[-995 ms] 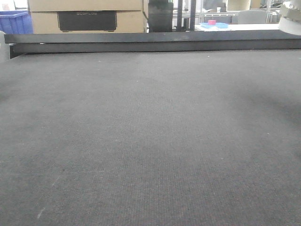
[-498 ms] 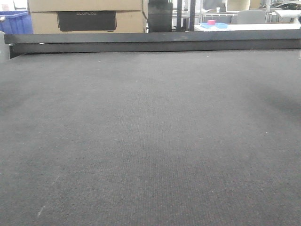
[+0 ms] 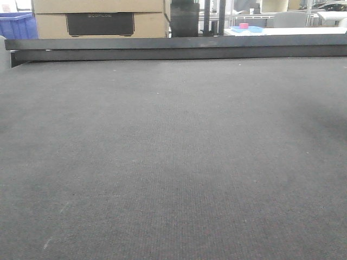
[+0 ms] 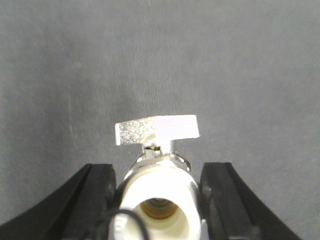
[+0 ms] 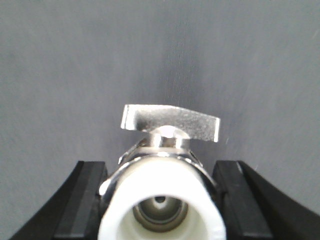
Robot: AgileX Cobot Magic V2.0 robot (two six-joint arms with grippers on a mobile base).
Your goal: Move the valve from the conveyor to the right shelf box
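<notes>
Front view: the pale shape at upper right a second ago is gone; conveyor [image 3: 173, 162] carries no valve.
Left wrist: my left claw [image 4: 159, 170] is clamped on a valve [image 4: 159, 195] above the belt.
Right wrist: my right claw [image 5: 161, 165] grips a second valve [image 5: 162, 200].
Judgement: pickup done, shelf next.

My fingers [image 4: 95, 200] are matt black. The valve [image 4: 157, 167] is shiny silver with a white end, its handle speckled bright; the other valve [image 5: 165, 145] is the same silver and white. The conveyor [image 3: 173, 162] is dark grey, finely woven — its rail [image 3: 173, 49] black.
</notes>
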